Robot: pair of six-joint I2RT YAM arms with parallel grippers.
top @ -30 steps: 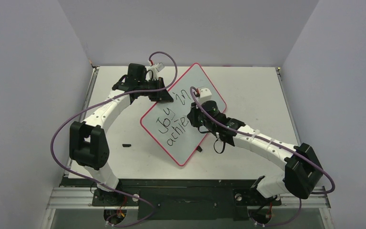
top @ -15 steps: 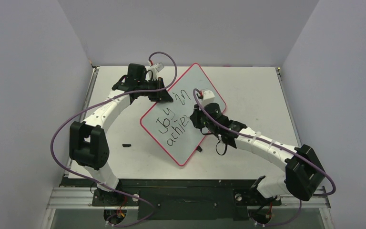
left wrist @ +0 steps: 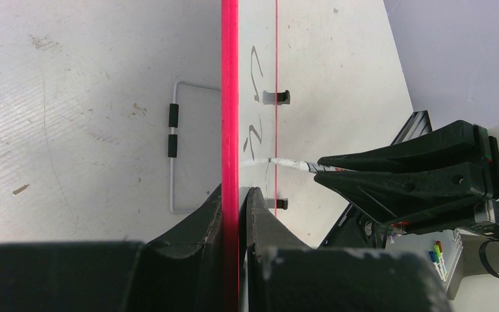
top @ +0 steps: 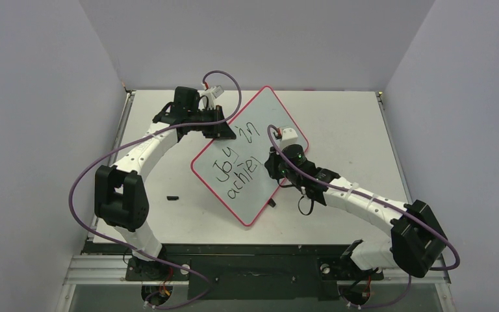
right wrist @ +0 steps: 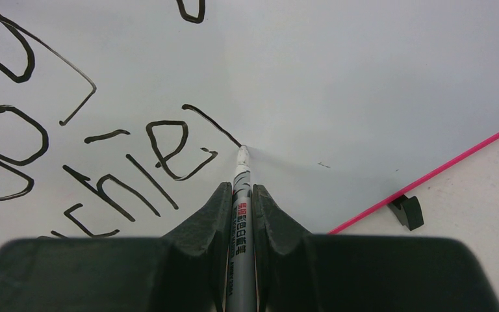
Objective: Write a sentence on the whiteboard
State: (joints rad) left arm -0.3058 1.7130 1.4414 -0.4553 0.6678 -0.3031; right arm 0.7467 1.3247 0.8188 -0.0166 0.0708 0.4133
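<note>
Two grippers are engaged with the whiteboard (top: pixel 269 114), which is set at the centre of the table (top: pixel 344 123) and turned so that one corner points to the far side. Its red rim is clamped between the closed fingers of the left gripper (left wrist: pixel 237 192) at the upper left edge. A marker (right wrist: pixel 241 218) is held tightly in the right gripper (right wrist: pixel 242 188), and its tip is pressed against the board at the end of a stroke. The sentence (top: pixel 234 166) is seen as "Joy in" above "achie". A small black object (top: pixel 173 196) is located on the table, apart from the board
</note>
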